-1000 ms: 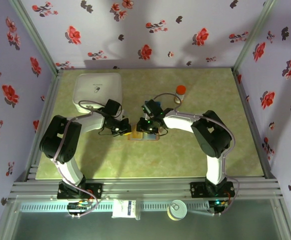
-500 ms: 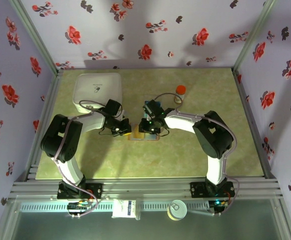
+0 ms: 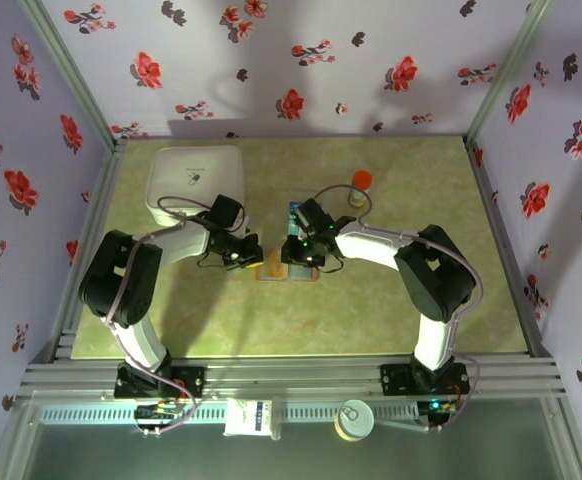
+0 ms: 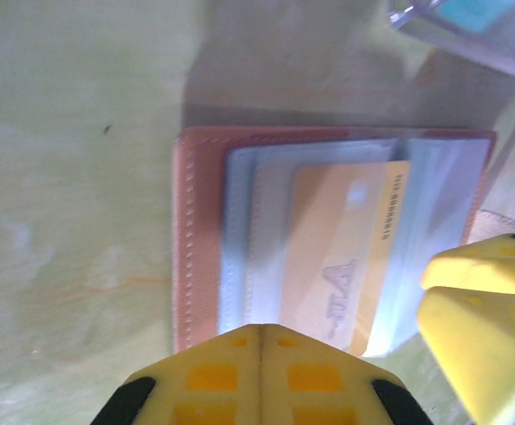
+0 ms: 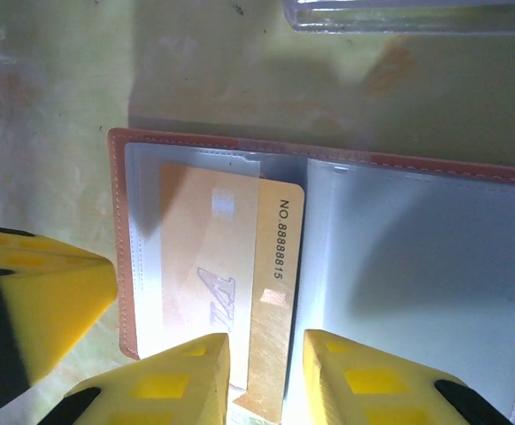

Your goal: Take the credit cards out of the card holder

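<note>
The card holder (image 3: 276,273) lies open on the table between both arms, tan rim (image 4: 191,239) up, pale blue-grey pockets (image 5: 417,292) showing. A pale yellow credit card (image 5: 280,292) sticks partly out of its pocket toward the fold. My right gripper (image 5: 266,354) is open, its jaws straddling the near end of the card's bare strip. My left gripper (image 4: 260,332) is shut, its tip over the holder's edge on the card's pocket side. A teal card (image 3: 297,211) lies in the clear tray.
The clear plastic tray (image 5: 399,13) sits just beyond the holder. Farther back, a white square container (image 3: 197,183) stands at the left and an orange-capped bottle (image 3: 360,182) at the right. Open table lies in front of the holder.
The right arm's elbow has swung slightly to the right and its wrist has shifted a little over the holder. The left arm and the holder have stayed put.
</note>
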### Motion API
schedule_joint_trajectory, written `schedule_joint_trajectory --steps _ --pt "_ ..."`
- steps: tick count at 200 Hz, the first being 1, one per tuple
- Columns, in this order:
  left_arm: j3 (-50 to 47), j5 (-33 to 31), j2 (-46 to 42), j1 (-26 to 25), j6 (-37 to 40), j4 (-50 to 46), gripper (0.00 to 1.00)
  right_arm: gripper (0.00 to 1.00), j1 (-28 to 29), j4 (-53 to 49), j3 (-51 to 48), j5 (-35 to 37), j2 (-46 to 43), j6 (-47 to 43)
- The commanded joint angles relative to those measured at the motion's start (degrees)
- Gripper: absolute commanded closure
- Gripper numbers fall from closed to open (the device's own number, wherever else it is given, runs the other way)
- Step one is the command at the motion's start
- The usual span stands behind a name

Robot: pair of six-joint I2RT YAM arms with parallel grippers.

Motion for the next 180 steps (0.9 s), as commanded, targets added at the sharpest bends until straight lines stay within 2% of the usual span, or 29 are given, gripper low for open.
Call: schedule_joint_trajectory --steps 1,84,180 --pt "2.6 0.4 -0.8 -1.4 0.6 -1.3 0.98 0.71 -0.8 2.5 -1.7 -1.8 -0.7 1.3" --pt "3.8 -2.1 4.4 -2.3 2.2 -3.0 0.99 0.71 -1.7 6.9 -3.2 -5.3 1.9 3.0" --pt "2.8 -3.2 4.6 -2.2 2.2 -2.9 0.99 0.71 -2.1 11.3 -3.9 -8.6 4.0 5.0"
